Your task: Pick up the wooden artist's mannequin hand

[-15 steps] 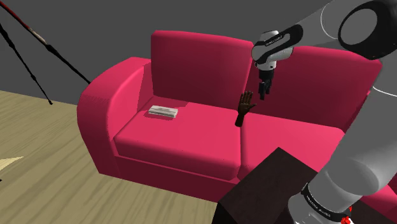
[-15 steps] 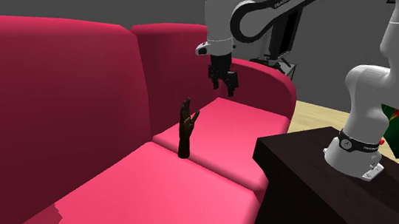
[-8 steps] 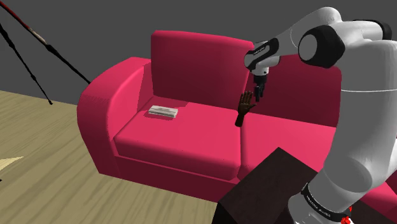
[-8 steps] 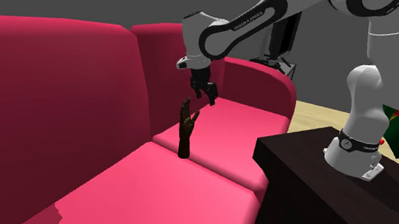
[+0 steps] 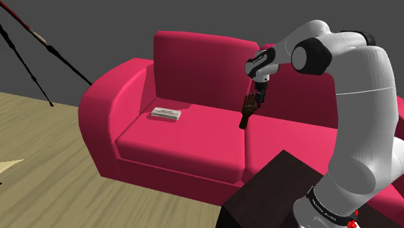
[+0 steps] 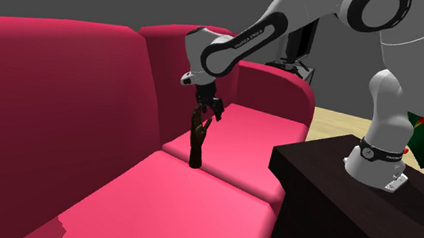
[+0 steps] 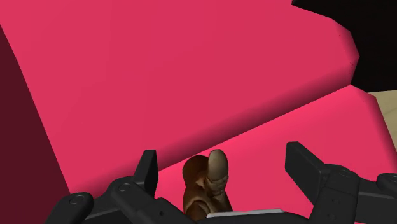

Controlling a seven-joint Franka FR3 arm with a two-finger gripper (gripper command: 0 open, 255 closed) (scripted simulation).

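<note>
You have the gripper [image 5: 258,98] hanging over the sofa [image 5: 188,136], pointing down at the mannequin hand [image 5: 245,118]. The mannequin hand is dark brown and stands upright on the seat with its digits pointing up. It sits right on the seam between the two cushions, nearer the backrest than the seat's front edge. In the second exterior view the gripper [image 6: 208,111] sits at the top of the mannequin hand [image 6: 196,146], with the sofa [image 6: 218,205] running off toward the near left. From the wrist view your gripper [image 7: 224,161] is released. Its two black fingers [image 7: 147,169] stand wide apart, one on each side of the mannequin hand [image 7: 205,183], and neither touches it. A pale brown digit tip rises between them against the sofa [image 7: 159,83]. A flat white booklet [image 5: 166,114] lies on the left cushion in the shoulder view, well apart from the mannequin hand. The arm rises from the dark stand [image 5: 272,188] at the near right, which rests on the wooden floor [image 5: 45,162] in front of the sofa.
</note>
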